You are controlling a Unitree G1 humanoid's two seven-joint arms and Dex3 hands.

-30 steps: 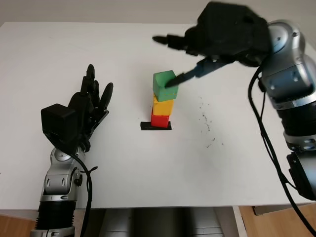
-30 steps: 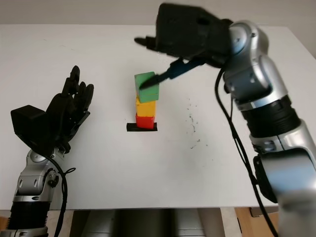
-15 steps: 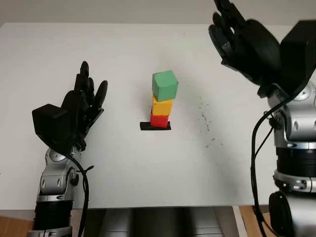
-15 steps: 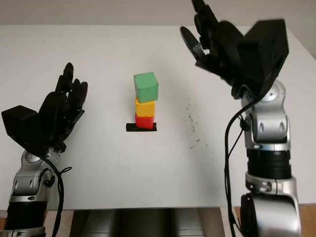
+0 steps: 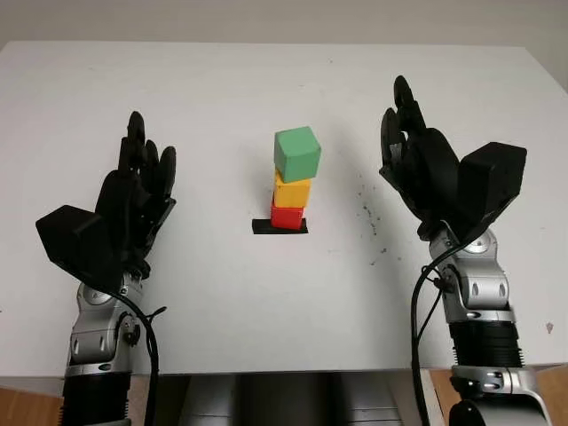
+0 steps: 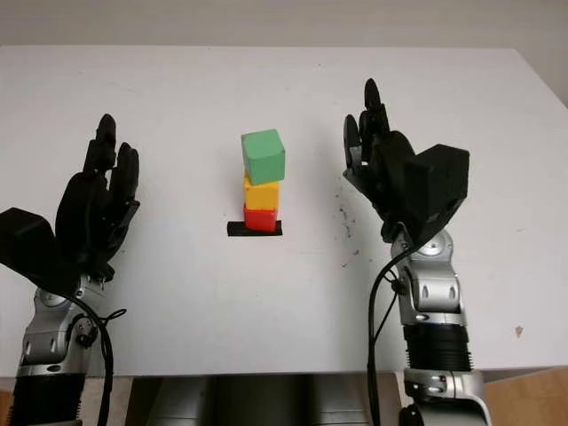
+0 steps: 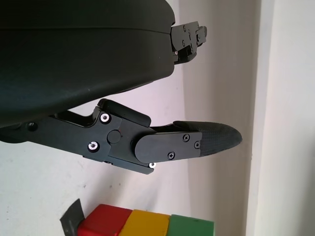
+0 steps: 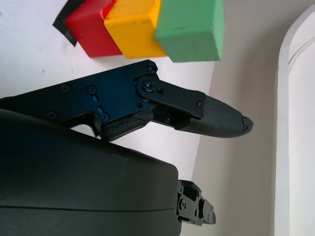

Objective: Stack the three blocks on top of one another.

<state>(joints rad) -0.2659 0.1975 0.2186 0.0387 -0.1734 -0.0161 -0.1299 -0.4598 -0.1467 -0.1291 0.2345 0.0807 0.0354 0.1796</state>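
While both hands are held open above the white table, left hand left of the stack, right hand right of it, nothing is gripped; green block sits skewed on yellow block, on red block, on black tape

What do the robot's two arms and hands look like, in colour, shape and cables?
Both hands, the left hand and the right hand, have bulky matte black shells and three jointed black fingers fixed with small screws. The forearms are silver metal with black ribbed sections near the bottom. A thin black cable loops beside each wrist.
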